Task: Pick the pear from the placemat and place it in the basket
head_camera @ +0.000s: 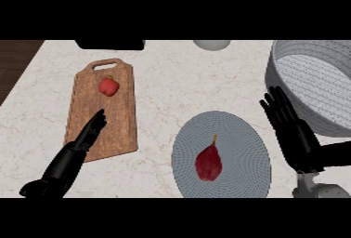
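A dark red pear (pixel 208 162) lies on a round grey placemat (pixel 237 132) at the lower middle of the counter, its stem pointing away from me. The grey woven basket (pixel 295 76) stands at the right, partly cut off by the view's edge. My right hand (pixel 293 135) is open with straight fingers pointing up, between the placemat's right rim and the basket's near wall, clear of the pear. My left hand (pixel 87 132) is open too, its fingers lying flat over the wooden cutting board.
A wooden cutting board (pixel 116 116) with a handle hole lies at the left and carries a small red pepper (pixel 108 86). A black object (pixel 109 44) and a pale round thing (pixel 211 44) sit at the counter's far edge. The counter's left edge runs past the board.
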Robot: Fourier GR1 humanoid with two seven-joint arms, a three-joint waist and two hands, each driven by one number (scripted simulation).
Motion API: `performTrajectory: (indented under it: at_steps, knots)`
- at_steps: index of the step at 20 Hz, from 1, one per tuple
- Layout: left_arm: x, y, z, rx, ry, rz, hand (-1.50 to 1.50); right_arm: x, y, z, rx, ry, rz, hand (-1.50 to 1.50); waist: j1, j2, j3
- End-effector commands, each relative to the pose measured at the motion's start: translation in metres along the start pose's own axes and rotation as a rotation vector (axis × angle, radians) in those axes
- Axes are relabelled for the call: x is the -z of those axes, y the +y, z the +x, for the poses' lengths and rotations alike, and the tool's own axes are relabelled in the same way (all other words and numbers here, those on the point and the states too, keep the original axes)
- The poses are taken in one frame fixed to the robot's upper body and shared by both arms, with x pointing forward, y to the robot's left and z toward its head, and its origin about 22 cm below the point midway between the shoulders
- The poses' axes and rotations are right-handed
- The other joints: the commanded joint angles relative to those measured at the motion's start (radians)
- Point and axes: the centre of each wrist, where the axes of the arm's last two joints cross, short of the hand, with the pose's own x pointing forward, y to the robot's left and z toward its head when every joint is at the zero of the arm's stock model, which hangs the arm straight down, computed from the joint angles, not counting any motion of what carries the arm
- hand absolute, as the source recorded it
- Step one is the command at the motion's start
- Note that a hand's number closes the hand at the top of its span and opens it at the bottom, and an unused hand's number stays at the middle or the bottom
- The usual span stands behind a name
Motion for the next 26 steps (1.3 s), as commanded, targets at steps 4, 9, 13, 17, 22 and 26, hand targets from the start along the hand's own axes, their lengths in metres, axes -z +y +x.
performTrajectory:
  at_steps: [4,9,13,17,22,26]
  knots:
    - [0.017,0.034,-0.003,0.063,0.139,0.206,0.0,-0.007,-0.001,-0.05,0.334,-0.257,-0.017,1.5,-0.034,0.034,0.011]
    - [0.021,0.04,-0.013,0.054,0.261,0.255,0.0,0.014,0.051,-0.019,0.536,-0.764,0.129,1.5,-0.048,0.029,0.014]
    - [0.053,0.047,0.002,0.063,0.285,0.298,0.0,-0.015,0.069,-0.04,0.262,-0.792,-0.118,-1.5,-0.06,0.022,0.003]
    - [0.05,0.046,-0.002,0.068,0.301,0.287,0.0,-0.041,0.043,-0.056,-0.07,-0.55,-0.219,-1.5,-0.058,0.019,0.0]
    - [0.054,0.048,-0.005,0.068,0.314,0.298,0.0,-0.071,-0.041,-0.023,-0.508,-0.325,-0.171,-1.5,-0.078,0.018,-0.004]
    - [0.054,0.054,-0.013,0.061,0.318,0.294,0.0,-0.089,-0.054,0.0,-0.67,-0.139,0.09,-1.5,-0.063,0.021,-0.004]
